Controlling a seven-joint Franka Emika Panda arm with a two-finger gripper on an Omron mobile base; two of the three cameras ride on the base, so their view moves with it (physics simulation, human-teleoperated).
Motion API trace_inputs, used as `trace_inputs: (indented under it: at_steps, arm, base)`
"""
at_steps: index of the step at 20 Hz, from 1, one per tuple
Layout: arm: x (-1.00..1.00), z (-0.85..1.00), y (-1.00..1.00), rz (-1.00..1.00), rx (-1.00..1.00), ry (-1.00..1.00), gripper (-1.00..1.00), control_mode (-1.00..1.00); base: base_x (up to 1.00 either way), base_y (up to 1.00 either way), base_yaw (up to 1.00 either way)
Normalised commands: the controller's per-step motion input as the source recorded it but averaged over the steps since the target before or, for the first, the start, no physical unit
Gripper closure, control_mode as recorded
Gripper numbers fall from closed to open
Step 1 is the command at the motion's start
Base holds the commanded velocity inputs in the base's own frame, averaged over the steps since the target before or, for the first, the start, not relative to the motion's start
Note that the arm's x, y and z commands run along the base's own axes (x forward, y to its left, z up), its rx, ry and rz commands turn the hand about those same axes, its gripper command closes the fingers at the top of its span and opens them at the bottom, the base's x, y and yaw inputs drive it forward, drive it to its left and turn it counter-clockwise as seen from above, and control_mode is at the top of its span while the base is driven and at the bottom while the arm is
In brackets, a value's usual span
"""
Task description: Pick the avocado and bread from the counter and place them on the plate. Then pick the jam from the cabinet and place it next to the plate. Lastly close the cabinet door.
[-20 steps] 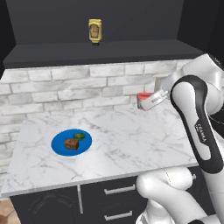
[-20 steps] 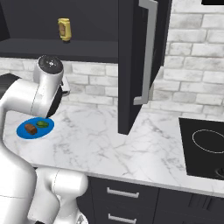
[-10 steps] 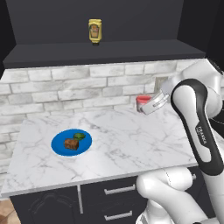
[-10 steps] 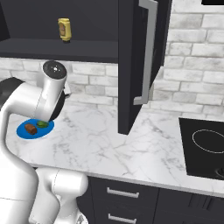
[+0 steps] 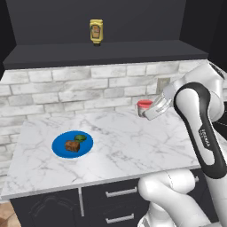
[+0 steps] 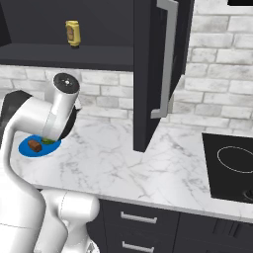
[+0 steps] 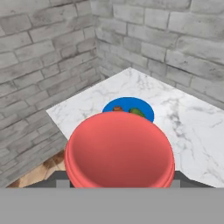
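My gripper is clamped on the jam, a small red-lidded jar that I hold above the right part of the counter, close to the brick back wall. In the hand view the jar's red lid sits right in front of the camera, and my finger tips are hidden at its edges.

Past the jar, lower down and well to the left, lies the plate, a flat bright blue disc near the counter's left front. The bread, a brown chunk with a darker crust, sits at about its middle, and the avocado, a dark green lump, lies just behind it and touching it or nearly so. In the hand view both peek over the jar's rim on the blue disc. The jam is well apart from the plate and clear of the marble.

Further back runs the pale brick wall. Above it hangs the cabinet, black, with its shelf exposed. A yellow bottle with a dark label stands upright on that shelf, toward its middle. In the right base view the cabinet door stands swung open, edge-on toward the camera, with its long metal bar handle vertical. To the right of the door a black cooktop is set into the counter.
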Motion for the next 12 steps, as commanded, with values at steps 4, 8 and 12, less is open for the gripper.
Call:
trace_inputs:
  at_steps: [4,8,12]
  arm:
    - [0.03,-0.26,0.0,0.05,0.0,0.0,1.0,-1.0]
    - [0.16,-0.28,0.04,0.04,-0.01,0.0,1.0,-1.0]
    - [0.17,-0.27,0.03,0.04,-0.01,0.0,1.0,-1.0]
  base:
    - [0.0,0.0,0.0]
    - [0.0,0.0,0.0]
    - [0.0,0.0,0.0]
